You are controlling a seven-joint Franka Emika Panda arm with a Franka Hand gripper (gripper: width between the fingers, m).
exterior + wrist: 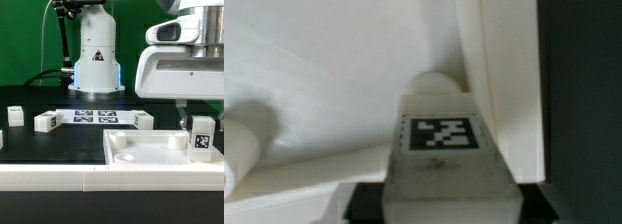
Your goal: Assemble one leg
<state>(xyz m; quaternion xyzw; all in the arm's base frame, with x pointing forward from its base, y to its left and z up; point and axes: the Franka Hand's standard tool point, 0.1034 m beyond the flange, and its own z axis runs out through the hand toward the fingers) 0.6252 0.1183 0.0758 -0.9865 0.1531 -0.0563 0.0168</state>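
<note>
- Nearest the lens in the wrist view is the leg (439, 140), a white block with a black-and-white square tag on the face turned to the camera, filling the middle of the picture.
- The gripper (423, 200) holds that leg: grey finger pads (367, 203) press its sides, closed on the block.
- Beyond the leg, the wrist view shows the white square plate (331, 60), with a rounded post just past the block's far end and a raised rim running beside it. Whether the leg touches the plate cannot be told from here.
- The exterior view shows the same leg (201, 136) upright under the gripper (200, 118), at the plate's (150, 152) corner on the exterior view's right.
- Only the exterior view shows the rest of the black table (60, 140): the marker board (97, 117) lies flat behind the plate, well apart from the gripper.
- Four more legs lie loose there: two (15, 114) at the exterior view's left, one (45, 121) just beside the marker board, one (141, 120) beyond the plate.
- The arm's white base (96, 55) stands at the back against a green curtain (30, 40).
</note>
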